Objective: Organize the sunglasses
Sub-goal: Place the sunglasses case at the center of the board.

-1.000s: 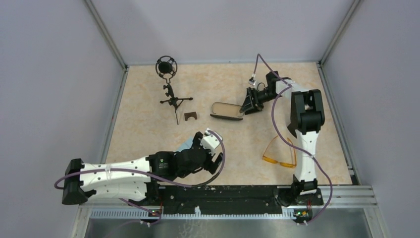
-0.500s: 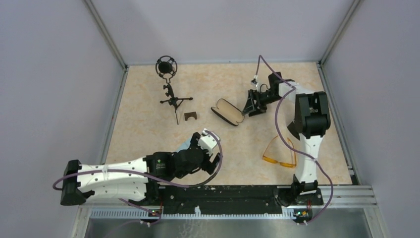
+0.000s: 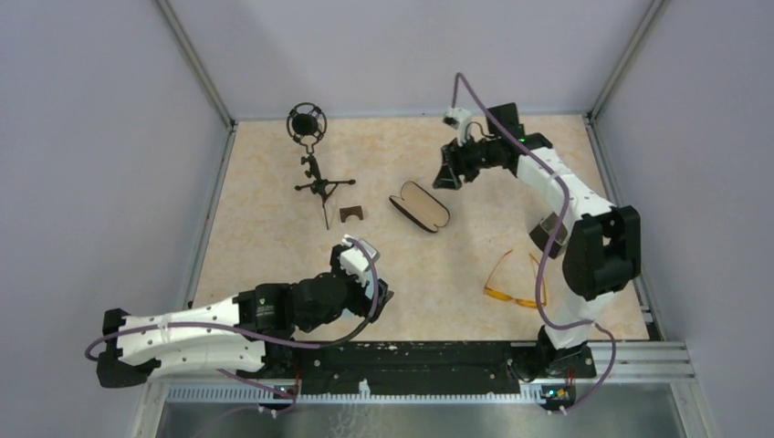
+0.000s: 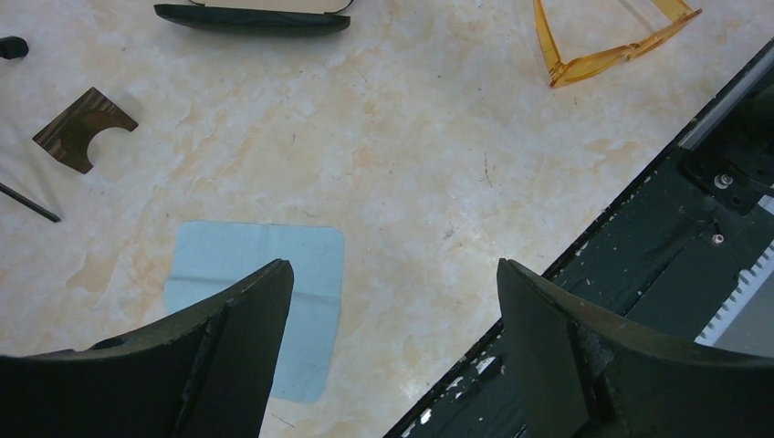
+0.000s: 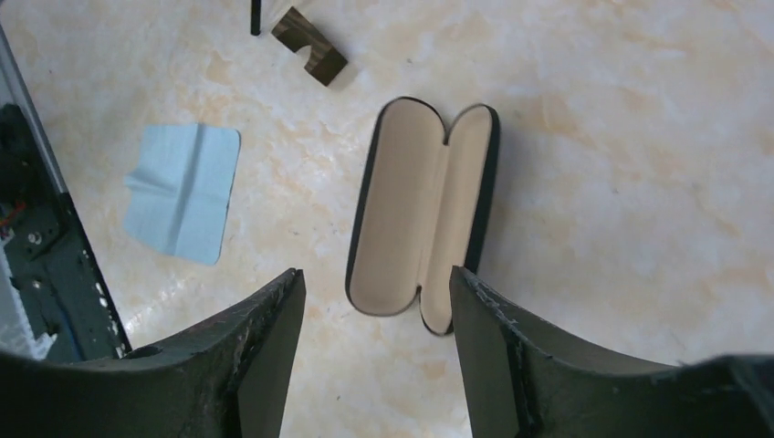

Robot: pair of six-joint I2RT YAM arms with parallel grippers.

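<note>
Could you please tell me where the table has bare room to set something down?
The widest bare patch is mid-table, bordered by the open case, the sunglasses and the blue cloth below the left claw. Another runs along the left edge, between the microphone stand and the left arm. It is crowded where stand, brown block and case cluster.

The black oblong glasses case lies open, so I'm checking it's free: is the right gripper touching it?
Apart. The top external view shows bare table between the right gripper and the black oblong glasses case, lying open with tan lining up.
</note>
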